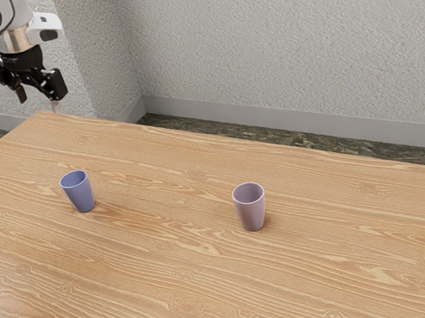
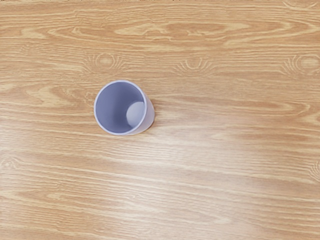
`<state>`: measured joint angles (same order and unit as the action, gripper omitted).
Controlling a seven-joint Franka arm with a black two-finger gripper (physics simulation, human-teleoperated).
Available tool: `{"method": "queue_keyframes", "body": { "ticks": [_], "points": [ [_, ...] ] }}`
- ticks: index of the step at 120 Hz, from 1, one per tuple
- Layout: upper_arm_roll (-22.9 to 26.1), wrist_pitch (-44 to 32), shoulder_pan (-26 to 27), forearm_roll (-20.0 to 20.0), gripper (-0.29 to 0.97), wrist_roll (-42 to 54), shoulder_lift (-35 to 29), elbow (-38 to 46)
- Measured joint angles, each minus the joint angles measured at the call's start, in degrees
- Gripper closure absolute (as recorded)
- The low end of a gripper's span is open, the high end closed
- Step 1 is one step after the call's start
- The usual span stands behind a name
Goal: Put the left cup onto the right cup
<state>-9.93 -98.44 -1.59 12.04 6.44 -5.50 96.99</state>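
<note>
Two cups stand upright on the wooden table [image 1: 170, 280]. The left cup [image 1: 77, 190] is blue-violet and the right cup [image 1: 249, 205] is mauve; they are well apart. My gripper [image 1: 37, 99] hangs high at the exterior view's upper left, above and behind the left cup, open with nothing between its fingers. In the wrist view the left cup [image 2: 122, 107] is seen from above, its open mouth facing the camera, far below the hand.
A grey textured wall [image 1: 277, 43] with a baseboard runs behind the table, with a corner near the arm. The table's far edge [image 1: 196, 134] passes behind both cups. Bare wood surrounds the cups.
</note>
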Motion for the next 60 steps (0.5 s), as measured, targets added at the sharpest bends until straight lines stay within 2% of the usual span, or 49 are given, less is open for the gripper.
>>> {"method": "queue_keyframes", "body": {
  "ticks": [33,60],
  "points": [
    [0.1,-0.2,0.0,-0.1,0.00,0.5,0.4,0.2],
    [0.0,-0.6,-1.1,-3.5,0.00,0.9,1.5,1.6]
  ]
}}
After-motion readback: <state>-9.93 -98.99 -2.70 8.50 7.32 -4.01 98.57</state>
